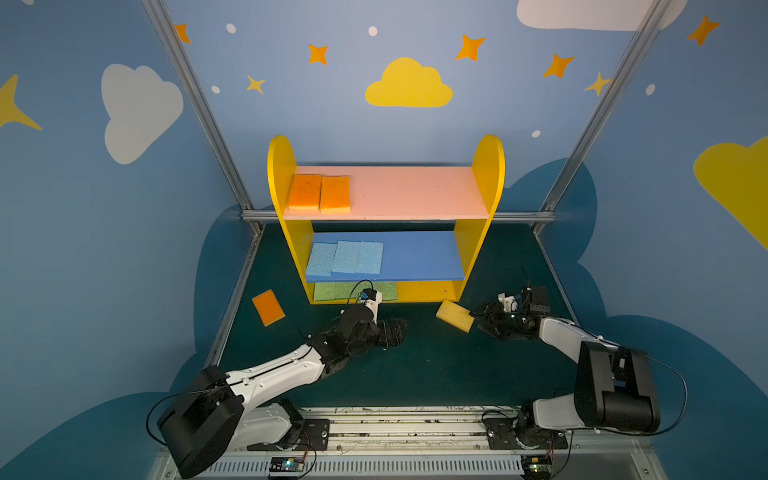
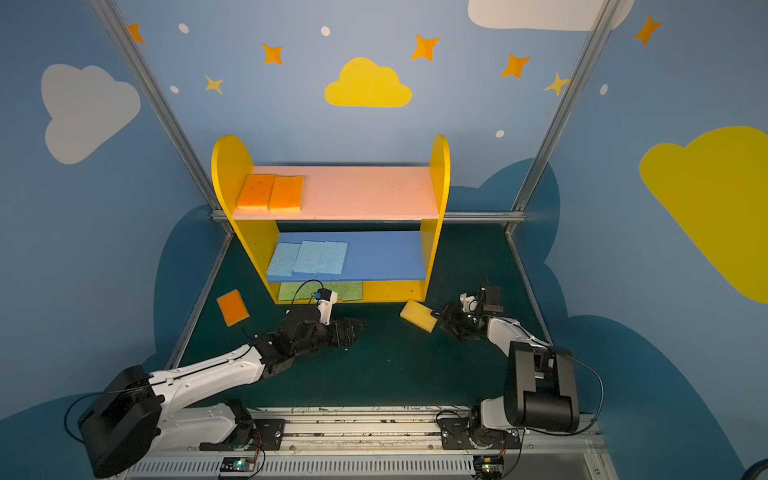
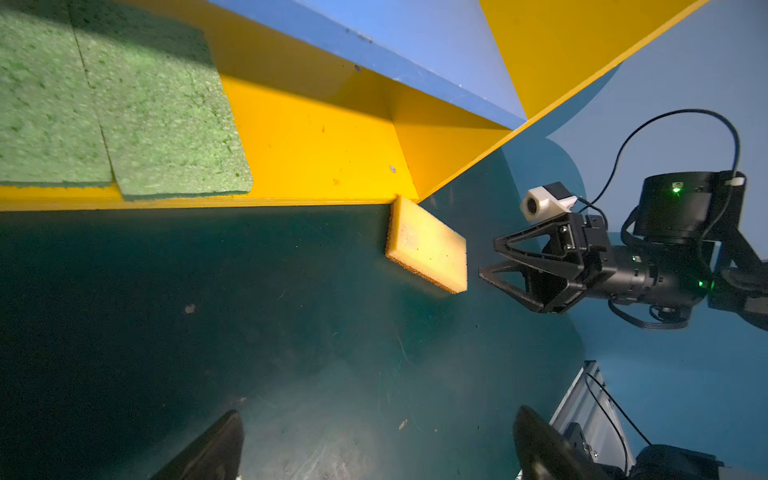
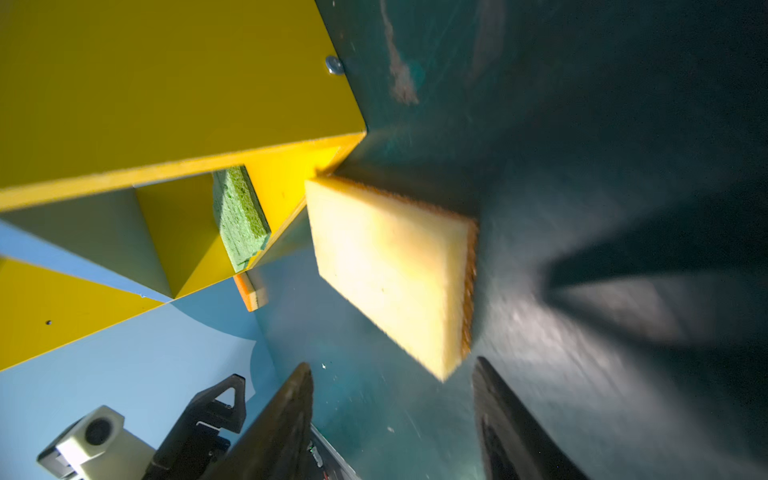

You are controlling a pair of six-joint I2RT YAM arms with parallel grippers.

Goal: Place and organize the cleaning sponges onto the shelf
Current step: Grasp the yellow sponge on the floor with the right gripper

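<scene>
Lying flat on the green mat (image 1: 415, 374) at far left, one orange sponge (image 1: 268, 307) is sitting clear of the shelf (image 1: 282, 174). Shelf is carrying 2 orange sponges (image 1: 305, 192) on the pink board (image 1: 415, 191), 3 blue sponges (image 1: 347, 257) on the blue board (image 1: 419, 253), and green sponges (image 1: 328, 291) at the bottom. L pincer (image 1: 397, 331) is hovering low in front, jaws spread wide, holding nothing. Yellow-face sponge (image 1: 455, 316) is touching the shelf's front right corner. R pincer (image 3: 488, 257) is sitting just beside it, jaws partly apart, not gripping.

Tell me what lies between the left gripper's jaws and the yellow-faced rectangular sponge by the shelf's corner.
Only bare dark green mat separates left gripper from yellow-faced sponge; left wrist view shows it.
</scene>
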